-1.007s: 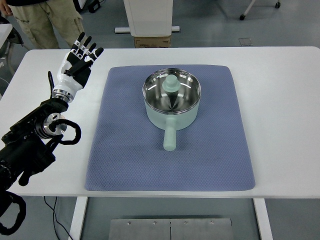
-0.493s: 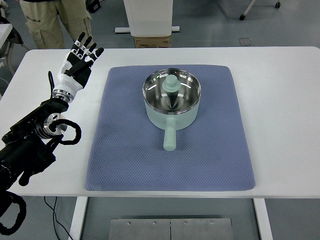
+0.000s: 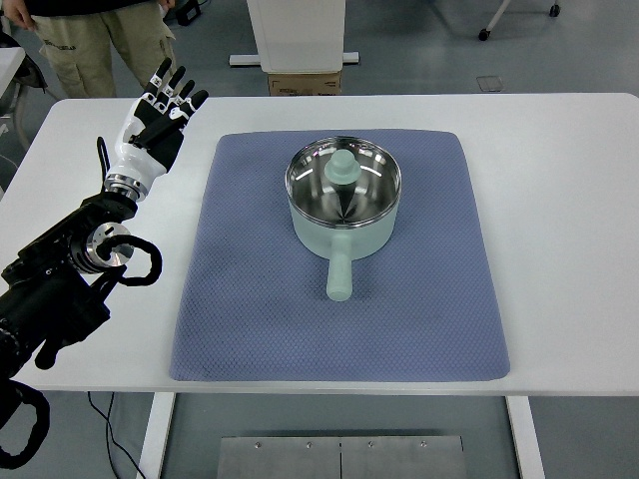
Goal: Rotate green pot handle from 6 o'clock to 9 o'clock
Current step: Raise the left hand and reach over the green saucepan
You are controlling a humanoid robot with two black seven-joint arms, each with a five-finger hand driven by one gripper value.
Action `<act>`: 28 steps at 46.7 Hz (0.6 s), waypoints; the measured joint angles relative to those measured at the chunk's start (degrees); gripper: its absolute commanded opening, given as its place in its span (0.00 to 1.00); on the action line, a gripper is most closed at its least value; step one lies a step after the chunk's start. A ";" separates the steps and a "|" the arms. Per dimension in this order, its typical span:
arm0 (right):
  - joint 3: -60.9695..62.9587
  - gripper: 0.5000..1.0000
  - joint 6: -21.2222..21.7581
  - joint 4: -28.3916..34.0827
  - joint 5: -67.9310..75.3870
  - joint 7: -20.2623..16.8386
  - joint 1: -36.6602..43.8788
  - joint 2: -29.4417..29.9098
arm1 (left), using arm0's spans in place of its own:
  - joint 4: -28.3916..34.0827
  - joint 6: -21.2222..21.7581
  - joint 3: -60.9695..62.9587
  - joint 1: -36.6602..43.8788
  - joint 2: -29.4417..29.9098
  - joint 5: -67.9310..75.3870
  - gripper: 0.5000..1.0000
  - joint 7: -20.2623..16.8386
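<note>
Fingers spread and empty on the left hand [image 3: 155, 120], parked at about 9 o'clock of the green pot [image 3: 343, 205], well apart. Pot sits mid-mat [image 3: 250, 299], handle [image 3: 339, 276] pointing 6 o'clock. Looks like nothing's started yet; next up, reach for that handle and swing it clockwise.

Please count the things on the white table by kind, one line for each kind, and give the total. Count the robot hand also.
Green pot with handle toward the near edge: 1
Green-knobbed glass lid on the pot: 1
Blue mat under the pot: 1
Left hand, open, above the table's left part: 1
Total: 4
</note>
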 measured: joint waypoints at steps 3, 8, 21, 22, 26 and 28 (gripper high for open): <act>0.00 1.00 0.00 0.00 0.00 0.00 0.00 0.00 | -1.20 0.04 0.01 0.17 0.48 0.22 1.00 0.01; 0.00 1.00 0.00 0.00 0.00 0.00 0.00 0.00 | -3.67 0.03 0.01 0.52 1.61 0.34 1.00 0.02; 0.00 1.00 0.00 0.00 0.00 0.00 0.01 0.00 | -9.16 -0.35 0.14 1.01 4.17 0.86 1.00 0.03; 0.00 1.00 0.00 0.00 0.00 0.00 0.01 0.00 | -9.55 -0.36 0.14 1.01 4.39 1.24 1.00 -0.02; 0.00 1.00 0.00 0.00 0.00 0.00 0.00 0.00 | -10.50 -0.37 0.14 1.01 4.89 3.73 1.00 -1.01; 0.00 1.00 0.00 0.00 0.00 0.00 0.00 0.00 | -10.66 -0.37 0.13 1.02 5.04 5.18 1.00 -1.74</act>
